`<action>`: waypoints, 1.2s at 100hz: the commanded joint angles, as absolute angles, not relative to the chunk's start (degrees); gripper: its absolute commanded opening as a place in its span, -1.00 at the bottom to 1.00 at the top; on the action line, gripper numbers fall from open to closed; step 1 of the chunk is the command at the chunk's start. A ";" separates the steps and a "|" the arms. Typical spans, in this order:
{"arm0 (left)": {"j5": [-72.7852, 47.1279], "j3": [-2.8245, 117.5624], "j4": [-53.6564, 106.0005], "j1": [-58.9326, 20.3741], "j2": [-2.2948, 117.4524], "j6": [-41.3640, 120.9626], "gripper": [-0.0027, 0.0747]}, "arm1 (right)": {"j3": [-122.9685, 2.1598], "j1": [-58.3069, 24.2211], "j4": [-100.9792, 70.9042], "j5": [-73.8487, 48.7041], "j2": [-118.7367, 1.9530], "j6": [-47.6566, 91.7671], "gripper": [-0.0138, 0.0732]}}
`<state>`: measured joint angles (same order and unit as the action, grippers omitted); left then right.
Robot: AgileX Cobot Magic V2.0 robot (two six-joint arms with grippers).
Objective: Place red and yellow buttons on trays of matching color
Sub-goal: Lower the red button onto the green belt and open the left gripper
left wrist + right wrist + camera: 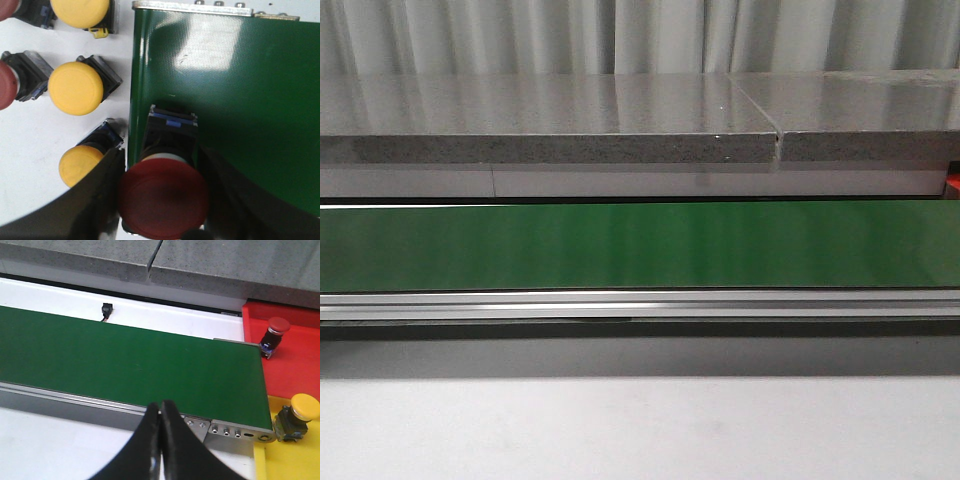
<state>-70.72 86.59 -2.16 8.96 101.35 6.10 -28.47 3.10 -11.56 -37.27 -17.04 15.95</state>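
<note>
Clamping a red button over the green belt, the left gripper holds firm; the right gripper hangs closed, empty.

The left tool is seen in its wrist view with its two dark fingers spread apart and closed against the sides of a red button, which is held between them. The right tool is seen in its own wrist view with its black fingertips pressed together, nothing being held. Neither arm is seen in the front view.
</note>
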 commanded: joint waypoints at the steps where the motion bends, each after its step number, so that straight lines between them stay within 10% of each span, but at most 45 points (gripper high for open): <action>1: -70.50 88.35 -1.35 8.64 99.28 6.79 -0.52 | -29.93 3.12 -12.32 -33.16 -17.41 16.39 -0.83; 41: -68.55 88.35 4.01 8.64 99.94 7.07 0.51 | -29.93 3.12 -12.32 -33.16 -17.41 16.39 -0.83; 120: -61.69 77.77 11.09 18.07 87.14 10.21 0.33 | -29.93 3.12 -12.32 -33.16 -17.41 16.39 -0.83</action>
<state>-64.86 81.28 10.87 16.36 90.31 11.18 -28.47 3.10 -11.56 -37.27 -17.04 15.95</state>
